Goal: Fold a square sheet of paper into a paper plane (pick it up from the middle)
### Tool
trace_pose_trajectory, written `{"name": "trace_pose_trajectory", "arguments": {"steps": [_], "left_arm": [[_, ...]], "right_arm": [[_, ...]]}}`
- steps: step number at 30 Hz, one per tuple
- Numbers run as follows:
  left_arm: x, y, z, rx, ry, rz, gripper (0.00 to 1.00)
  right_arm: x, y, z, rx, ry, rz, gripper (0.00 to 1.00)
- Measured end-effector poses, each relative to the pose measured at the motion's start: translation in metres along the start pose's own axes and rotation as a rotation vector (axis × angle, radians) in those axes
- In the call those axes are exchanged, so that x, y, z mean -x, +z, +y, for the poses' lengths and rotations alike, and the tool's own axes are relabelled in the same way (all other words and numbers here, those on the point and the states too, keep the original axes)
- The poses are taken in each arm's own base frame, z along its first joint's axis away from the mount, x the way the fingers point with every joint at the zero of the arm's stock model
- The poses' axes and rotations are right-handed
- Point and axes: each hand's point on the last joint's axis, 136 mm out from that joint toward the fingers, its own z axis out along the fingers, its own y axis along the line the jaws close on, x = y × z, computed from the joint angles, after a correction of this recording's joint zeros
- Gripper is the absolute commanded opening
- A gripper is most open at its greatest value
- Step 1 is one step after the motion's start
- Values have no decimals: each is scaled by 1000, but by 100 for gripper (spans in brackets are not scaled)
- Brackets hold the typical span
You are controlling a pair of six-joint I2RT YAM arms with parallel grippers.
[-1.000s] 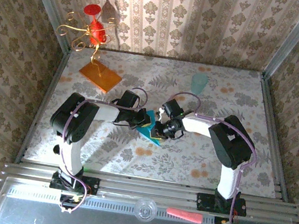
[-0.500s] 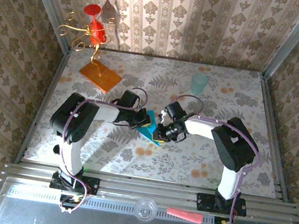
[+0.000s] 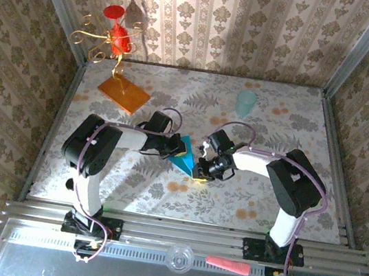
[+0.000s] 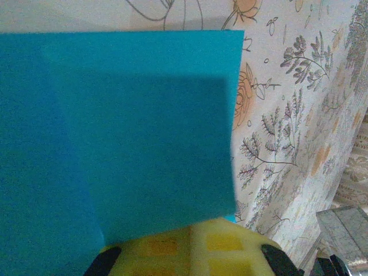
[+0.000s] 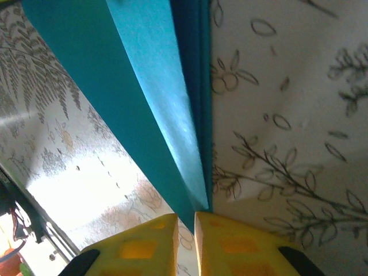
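Observation:
The teal-blue sheet of paper (image 3: 183, 156) is folded over and held on the floral tabletop between both grippers. My left gripper (image 3: 172, 147) is shut on its left edge; in the left wrist view the folded paper (image 4: 144, 132) spreads out over the closed yellow fingers (image 4: 198, 247). My right gripper (image 3: 200, 169) is part open around the paper's lower right corner. In the right wrist view the folded layers of the paper (image 5: 167, 115) taper to a point that runs into the thin gap between the yellow fingertips (image 5: 230, 241).
An orange slab (image 3: 123, 93) lies at the back left, below a gold wire stand with a red ornament (image 3: 114, 36). A pale mint cup (image 3: 245, 103) stands at the back right. Patterned walls enclose three sides. A pink object (image 3: 227, 264) rests on the near rail.
My right gripper has drawn toward the near side, so more of the teal sheet shows between the grippers. The left gripper has hardly moved.

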Motion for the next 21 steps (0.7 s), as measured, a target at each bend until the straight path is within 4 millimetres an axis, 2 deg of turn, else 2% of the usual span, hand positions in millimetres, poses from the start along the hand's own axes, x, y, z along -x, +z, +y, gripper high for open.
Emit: {"name": "trace_pose_trajectory", "arguments": {"steps": [4, 8, 14, 17, 21], "left_arm": [[0, 0, 0, 0, 1, 0, 6], [0, 0, 0, 1, 1, 1, 6], [0, 0, 0, 2, 1, 2, 6], [0, 0, -1, 4, 0, 3, 6], [0, 0, -1, 6, -1, 5, 6]], "right_arm": [[-11, -4, -7, -11, 22, 17, 21], [-14, -15, -3, -7, 36, 11, 23], [2, -33, 19, 36, 6, -58, 22], [9, -34, 24, 44, 3, -72, 19], [17, -26, 24, 40, 11, -63, 16]]}}
